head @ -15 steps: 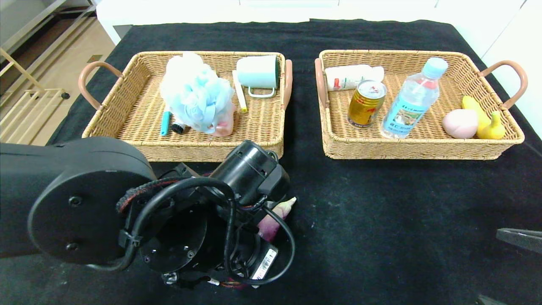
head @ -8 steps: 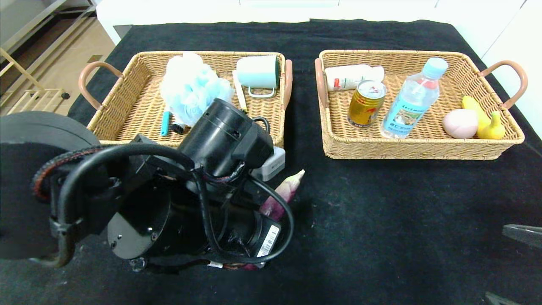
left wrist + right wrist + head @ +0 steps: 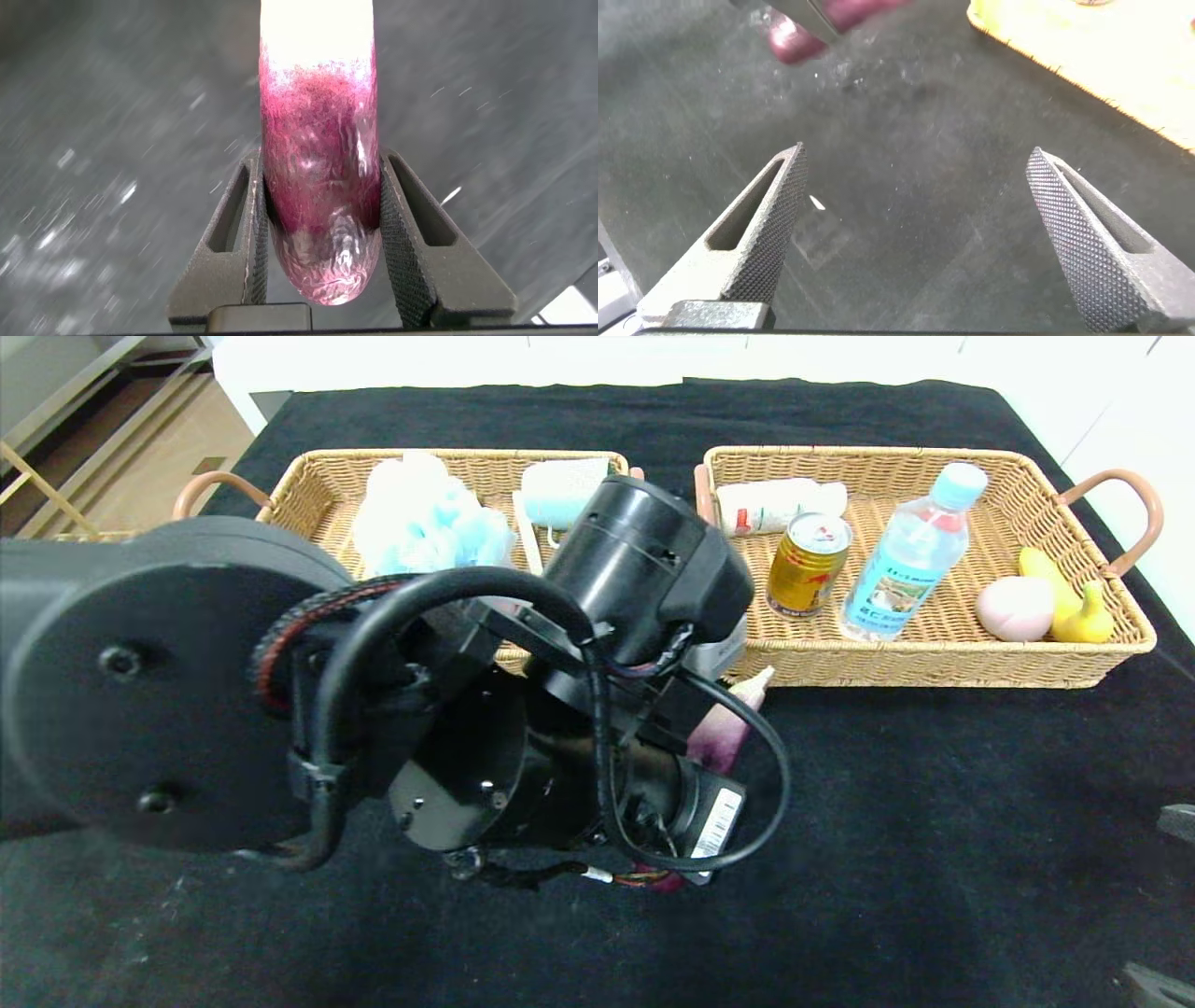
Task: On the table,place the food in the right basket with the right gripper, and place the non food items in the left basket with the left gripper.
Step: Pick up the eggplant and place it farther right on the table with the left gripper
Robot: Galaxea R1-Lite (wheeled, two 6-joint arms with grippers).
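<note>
While the left gripper (image 3: 322,243) clamps a purple sweet potato (image 3: 726,733) above the table's (image 3: 934,821) centre, near the right basket (image 3: 934,663). Right gripper (image 3: 915,233) hangs spread wide near the table's front right corner.

My head camera looks down across the table (image 3: 934,821) toward its far edge. My left wrist camera sits close over a purple vegetable (image 3: 320,187). My right wrist camera, low near the right edge, shares that vegetable (image 3: 799,35).
</note>
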